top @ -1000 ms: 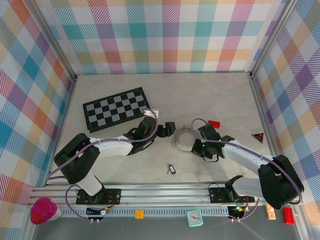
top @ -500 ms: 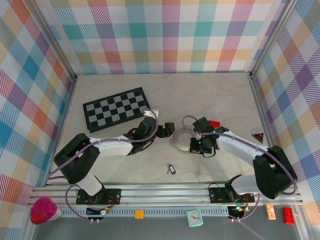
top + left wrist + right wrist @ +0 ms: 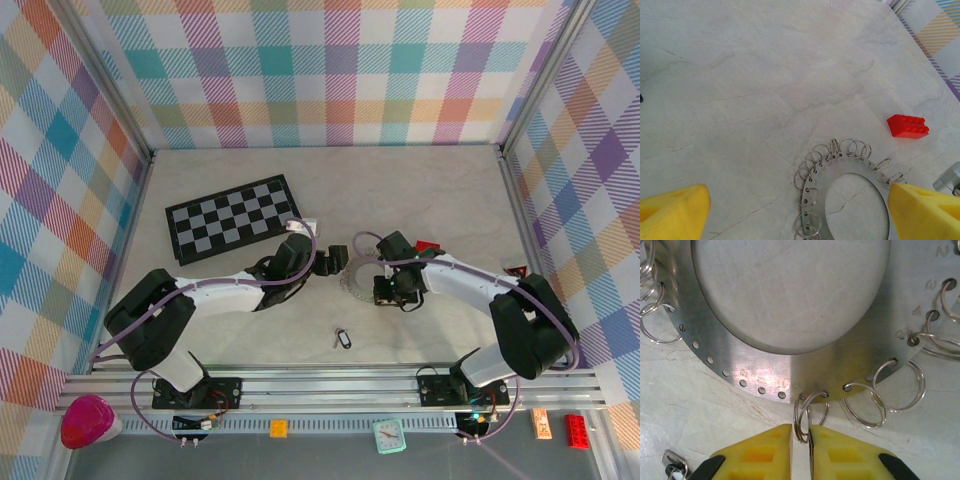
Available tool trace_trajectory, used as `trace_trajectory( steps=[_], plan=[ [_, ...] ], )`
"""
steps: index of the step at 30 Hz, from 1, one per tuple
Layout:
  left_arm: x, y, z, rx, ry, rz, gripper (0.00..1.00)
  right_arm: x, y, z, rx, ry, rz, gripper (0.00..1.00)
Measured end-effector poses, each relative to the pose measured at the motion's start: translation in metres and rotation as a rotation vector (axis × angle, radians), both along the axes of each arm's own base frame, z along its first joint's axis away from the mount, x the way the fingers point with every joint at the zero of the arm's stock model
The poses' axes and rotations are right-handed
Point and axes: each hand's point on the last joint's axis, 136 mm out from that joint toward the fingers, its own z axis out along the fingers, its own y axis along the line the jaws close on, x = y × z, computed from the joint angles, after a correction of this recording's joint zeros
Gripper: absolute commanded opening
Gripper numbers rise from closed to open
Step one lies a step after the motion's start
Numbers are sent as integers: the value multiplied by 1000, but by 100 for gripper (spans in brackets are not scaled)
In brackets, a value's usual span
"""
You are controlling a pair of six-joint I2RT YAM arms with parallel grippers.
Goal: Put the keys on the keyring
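While left pincer gapes empty, right pincer nearly closed at small loop of keyring; grip unclear.

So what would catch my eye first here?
The big silvery keyring, fringed with small wire rings, at mid-table. The right gripper has its yellow fingers narrowly apart at one of those rings. A chessboard lies far left, and a lone key near the front edge.

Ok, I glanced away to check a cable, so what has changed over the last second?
The right gripper slid left along the near rim of the keyring; its jaws now stand a sliver apart at a small split ring. Nothing was lifted. The left gripper, wide open, the keys and the keyring stayed put.
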Motion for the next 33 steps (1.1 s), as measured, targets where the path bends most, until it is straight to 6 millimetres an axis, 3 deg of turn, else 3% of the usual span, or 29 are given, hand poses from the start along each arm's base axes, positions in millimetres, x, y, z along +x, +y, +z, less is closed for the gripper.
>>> trace_trajectory(
  steps=[15,33],
  plan=[
    [0,1,0,5,0,4,91,9,2,0,-23,-15,-2,12],
    [0,5,3,10,-3,16,91,11,2,3,-122,-29,66,17]
  ],
)
